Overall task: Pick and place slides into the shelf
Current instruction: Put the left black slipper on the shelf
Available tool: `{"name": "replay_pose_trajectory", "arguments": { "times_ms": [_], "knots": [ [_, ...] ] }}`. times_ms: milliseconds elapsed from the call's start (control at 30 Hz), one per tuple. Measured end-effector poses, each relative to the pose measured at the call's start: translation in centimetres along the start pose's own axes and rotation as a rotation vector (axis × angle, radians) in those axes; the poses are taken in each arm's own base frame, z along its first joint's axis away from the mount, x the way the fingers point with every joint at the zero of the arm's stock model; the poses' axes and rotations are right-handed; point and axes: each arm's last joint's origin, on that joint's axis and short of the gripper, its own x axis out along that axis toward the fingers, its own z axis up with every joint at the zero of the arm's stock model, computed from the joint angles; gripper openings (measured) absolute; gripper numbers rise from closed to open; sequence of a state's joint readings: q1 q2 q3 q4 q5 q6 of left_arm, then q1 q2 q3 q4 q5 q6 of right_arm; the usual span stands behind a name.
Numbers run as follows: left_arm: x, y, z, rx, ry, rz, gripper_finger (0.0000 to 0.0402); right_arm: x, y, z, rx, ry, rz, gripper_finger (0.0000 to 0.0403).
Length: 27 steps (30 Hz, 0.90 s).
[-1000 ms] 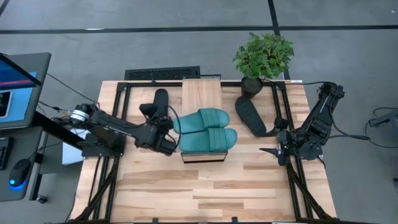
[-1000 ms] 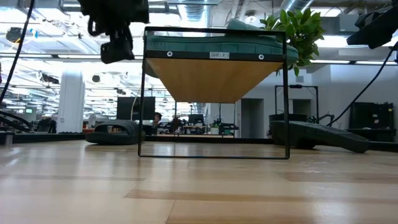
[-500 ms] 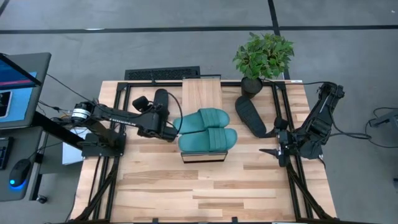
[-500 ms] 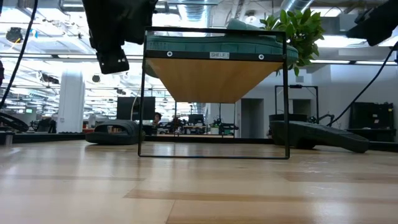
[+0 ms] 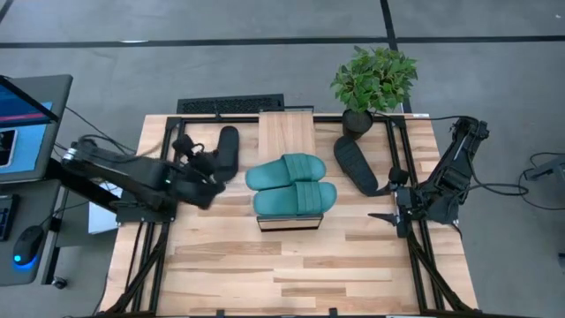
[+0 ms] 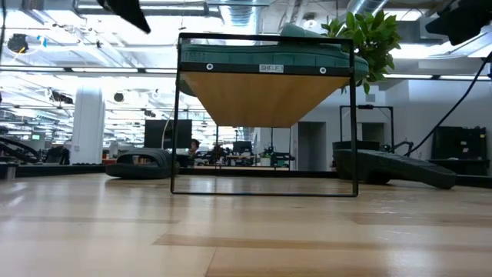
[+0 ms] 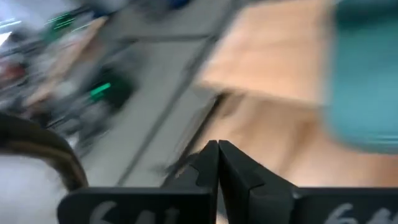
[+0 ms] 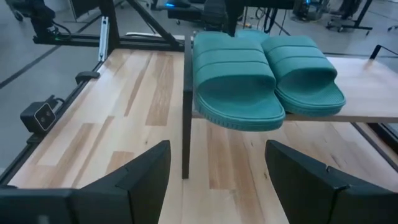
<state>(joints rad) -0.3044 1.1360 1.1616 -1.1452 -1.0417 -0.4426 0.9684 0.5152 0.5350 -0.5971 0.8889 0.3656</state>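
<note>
Two teal-green slides (image 5: 293,184) lie side by side, soles down, on the near end of the shelf (image 5: 286,132), a light-wood board on a black wire frame; they also show in the right wrist view (image 8: 264,74). One black slide (image 5: 228,148) lies on the table left of the shelf, another (image 5: 355,165) right of it. My left gripper (image 5: 213,178) hangs shut and empty above the table, just near of the left black slide; its fingertips (image 7: 217,152) meet. My right gripper (image 5: 381,215) waits open at the table's right edge, facing the teal slides.
A potted plant (image 5: 374,81) stands at the far right corner, close to the right black slide. A keyboard (image 5: 231,104) lies beyond the far edge. Black frame rails (image 5: 161,221) run along both table sides. Bare wood (image 5: 282,265) lies near of the shelf.
My left gripper has drawn back from the teal slides toward the table's left edge and has risen, rolling as it went; in the low view it has climbed almost out of the picture. Its fingers have come together. The teal slides stay on the shelf.
</note>
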Motion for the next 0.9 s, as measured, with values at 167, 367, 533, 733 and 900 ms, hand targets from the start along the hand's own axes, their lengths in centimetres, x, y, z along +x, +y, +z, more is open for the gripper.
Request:
{"name": "replay_pose_trajectory", "arguments": {
  "times_ms": [167, 367, 533, 733, 900],
  "knots": [
    [-1.5, 1.1, 0.4, 0.057, -0.305, -0.55, 0.0, 0.0, 0.0, 0.0, -0.006, 0.001, 0.001, 0.0255],
    [-0.4, 2.5, -2.7, 0.028, -0.36, -0.838, 0.0, 0.0, 0.1, 0.0, -0.007, 0.01, 0.027, 0.0255],
    [1.4, 2.7, -5.8, -0.246, -0.115, -0.884, 0.0, 0.0, 0.3, -0.1, -0.006, 0.039, 0.102, 0.0255],
    [2.8, 0.6, -7.7, -0.415, 0.064, -1.028, 0.0, 0.0, 0.4, -0.1, -0.004, 0.048, 0.123, 0.0255],
    [4.0, -1.1, -9.9, -0.419, 0.219, -1.062, 0.0, 0.0, 0.3, -0.1, -0.051, 0.044, 0.118, 0.0255]
  ]
}}
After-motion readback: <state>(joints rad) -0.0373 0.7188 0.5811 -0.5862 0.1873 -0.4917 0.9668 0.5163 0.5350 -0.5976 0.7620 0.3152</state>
